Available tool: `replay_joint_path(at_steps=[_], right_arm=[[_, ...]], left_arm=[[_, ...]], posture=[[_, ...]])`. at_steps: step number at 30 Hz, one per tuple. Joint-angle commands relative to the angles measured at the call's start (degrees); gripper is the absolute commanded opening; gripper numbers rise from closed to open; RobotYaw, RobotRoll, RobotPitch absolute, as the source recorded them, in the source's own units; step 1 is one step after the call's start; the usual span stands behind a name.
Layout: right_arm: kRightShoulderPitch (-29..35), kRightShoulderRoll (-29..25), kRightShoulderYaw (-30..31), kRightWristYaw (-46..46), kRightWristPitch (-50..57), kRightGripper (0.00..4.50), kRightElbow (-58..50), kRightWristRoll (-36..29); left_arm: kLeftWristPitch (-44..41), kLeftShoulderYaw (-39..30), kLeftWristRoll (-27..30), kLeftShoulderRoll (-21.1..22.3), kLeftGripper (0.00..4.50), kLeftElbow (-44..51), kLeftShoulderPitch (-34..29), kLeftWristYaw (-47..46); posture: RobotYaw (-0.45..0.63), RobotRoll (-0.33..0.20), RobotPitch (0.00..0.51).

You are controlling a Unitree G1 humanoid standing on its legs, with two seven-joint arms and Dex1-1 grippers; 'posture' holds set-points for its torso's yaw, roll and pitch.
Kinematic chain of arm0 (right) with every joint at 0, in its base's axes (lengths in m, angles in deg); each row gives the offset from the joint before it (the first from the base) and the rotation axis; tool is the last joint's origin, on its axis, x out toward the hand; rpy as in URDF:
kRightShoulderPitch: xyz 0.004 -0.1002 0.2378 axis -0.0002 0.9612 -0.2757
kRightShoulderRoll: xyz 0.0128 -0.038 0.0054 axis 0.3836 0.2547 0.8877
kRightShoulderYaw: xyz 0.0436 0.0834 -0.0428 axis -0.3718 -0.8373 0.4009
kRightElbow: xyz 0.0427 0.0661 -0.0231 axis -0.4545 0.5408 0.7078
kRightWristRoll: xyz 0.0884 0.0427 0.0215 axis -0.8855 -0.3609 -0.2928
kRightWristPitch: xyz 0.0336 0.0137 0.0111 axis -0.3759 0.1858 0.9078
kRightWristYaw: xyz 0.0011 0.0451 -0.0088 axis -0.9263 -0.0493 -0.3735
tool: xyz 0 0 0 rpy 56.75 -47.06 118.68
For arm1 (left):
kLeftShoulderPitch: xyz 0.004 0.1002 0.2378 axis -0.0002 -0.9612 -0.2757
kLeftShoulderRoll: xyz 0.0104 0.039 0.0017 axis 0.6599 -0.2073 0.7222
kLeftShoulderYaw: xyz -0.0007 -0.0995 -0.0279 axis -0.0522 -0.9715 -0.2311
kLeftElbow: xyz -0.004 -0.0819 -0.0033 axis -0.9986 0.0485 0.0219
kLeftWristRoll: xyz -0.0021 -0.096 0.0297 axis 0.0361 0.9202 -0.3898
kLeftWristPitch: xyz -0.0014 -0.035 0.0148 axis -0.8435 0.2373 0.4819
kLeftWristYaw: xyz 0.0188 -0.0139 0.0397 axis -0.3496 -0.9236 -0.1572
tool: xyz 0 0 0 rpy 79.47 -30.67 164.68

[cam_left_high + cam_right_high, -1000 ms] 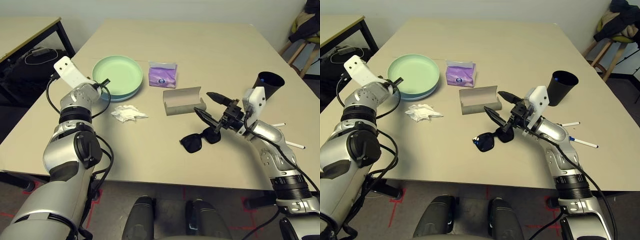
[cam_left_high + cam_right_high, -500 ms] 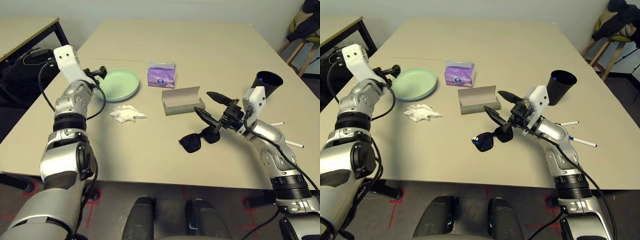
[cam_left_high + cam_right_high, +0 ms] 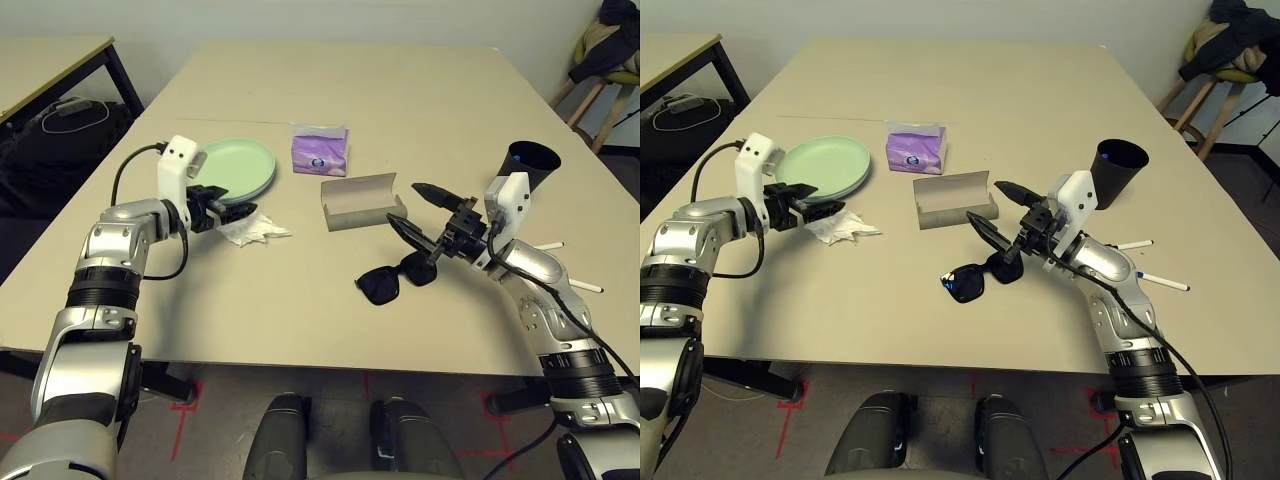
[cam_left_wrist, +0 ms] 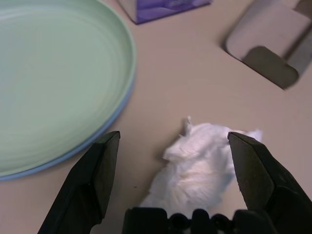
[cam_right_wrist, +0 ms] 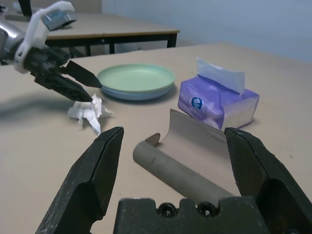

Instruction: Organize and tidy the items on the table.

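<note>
Crumpled white tissue (image 4: pixel 195 165) lies between spread left jaws.

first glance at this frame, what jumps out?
The left gripper, fingers open, straddles the crumpled tissue beside the stacked green and blue plates. The right gripper hangs open between the open grey case and the black sunglasses, holding nothing. The purple tissue pack sits behind the case; the black cup stands at the robot's far right.

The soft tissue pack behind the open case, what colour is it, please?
Purple, with white tissue on top; clearest in the right wrist view.
</note>
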Motion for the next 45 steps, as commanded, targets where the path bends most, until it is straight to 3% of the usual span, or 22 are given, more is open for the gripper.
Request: replay_joint_path(at_steps=[1, 8, 12, 20, 32, 39, 45], right_arm=[[0.68, -1.37, 0.55, -0.52, 1.16, 4.5, -0.76, 0.98], [1.47, -3.47, 2.33, -2.73, 3.74, 4.5, -1.82, 1.32], [1.26, -3.61, 2.42, -2.13, 3.49, 4.5, -1.7, 1.72], [1.16, -3.17, 2.03, -2.26, 3.0, 4.5, -1.4, 1.86], [1.19, -2.52, 2.13, -2.31, 2.48, 4.5, -1.03, 1.82], [1.09, -2.41, 2.0, -2.52, 2.06, 4.5, -0.45, 1.92], [0.93, -2.47, 1.98, -2.76, 1.72, 4.5, 0.01, 1.94]], left_arm=[[1.86, 1.77, -1.58, 0.88, 4.48, 2.68, -1.59, 2.21], [3.27, 2.63, -3.22, 0.72, 4.48, 4.08, -3.65, 2.68], [3.03, 2.67, -3.5, 0.69, 3.14, 4.4, -4.57, 3.11], [-0.03, 2.36, -2.7, 1.22, 0.04, 6.31, -5.66, 4.54], [-9.44, -2.53, 2.35, -1.95, 0.04, 10.61, -4.37, 0.55], [-8.52, -3.03, 2.87, -2.23, 0.04, 10.51, -1.89, -0.18], [-4.67, -4.44, 1.98, -3.39, 0.04, 5.81, 5.59, -4.02]], posture=[[0.14, 0.0, 0.072], [0.14, 0.0, 0.072], [0.14, 0.0, 0.072], [0.14, 0.0, 0.07], [0.14, 0.0, 0.07], [0.14, 0.0, 0.069], [0.15, 0.0, 0.067]])
